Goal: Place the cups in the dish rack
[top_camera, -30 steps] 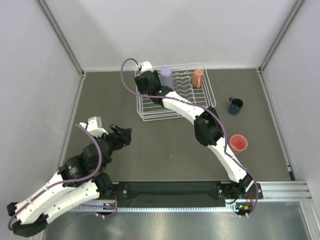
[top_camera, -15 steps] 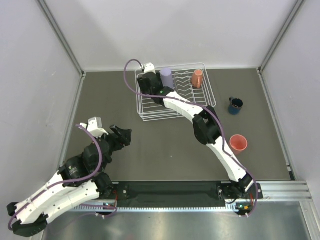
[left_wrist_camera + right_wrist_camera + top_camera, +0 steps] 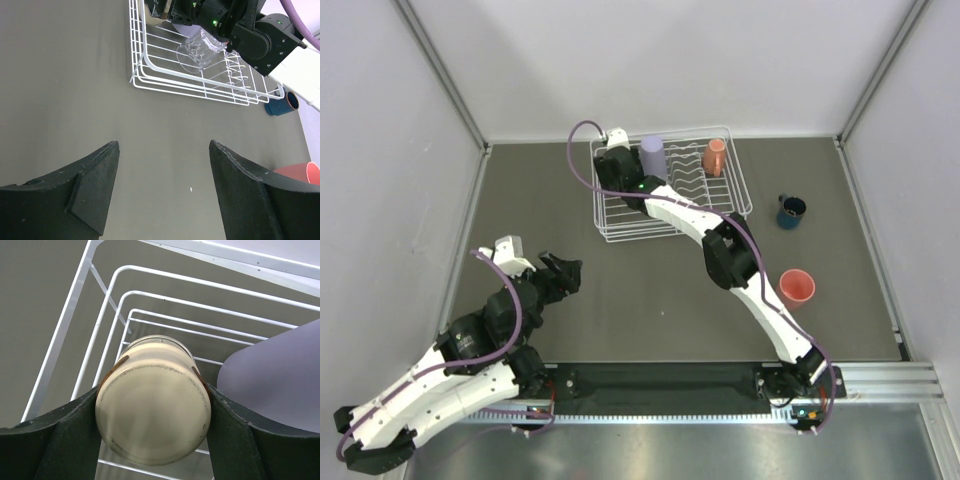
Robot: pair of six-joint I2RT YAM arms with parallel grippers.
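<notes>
My left gripper (image 3: 563, 270) (image 3: 164, 146) is hovering over the near left part of the table (image 3: 650, 290), its 2 fingers spread wide with nothing between them.

Toward the right edge, the plain pink tumbler (image 3: 797, 287) (image 3: 301, 173) is standing on the table with its mouth facing up. Farther back along that same edge, the dark blue mug (image 3: 792, 211) (image 3: 283, 104) is also sitting mouth up.

The dish rack (image 3: 620, 227) (image 3: 200, 86) (image 3: 100, 340) is lying against the far edge, near its middle. My right arm is reaching across the table to the rack's far left corner.

There my right gripper (image 3: 610, 165) (image 3: 152, 410) is pinching the cream-coloured cup (image 3: 152, 412), 1 finger pressing on each side of its wall. In the right wrist view the cup's flat closed base is facing the camera, so its long axis is running down toward the rack wires, mouth downward. From the top view my wrist is hiding the cup.

Just to its right, the lavender tumbler (image 3: 653, 156) (image 3: 280, 375) is standing upright inside the rack at the far side. The salmon-pink mug (image 3: 715, 157) is sitting in the rack's far right corner.
</notes>
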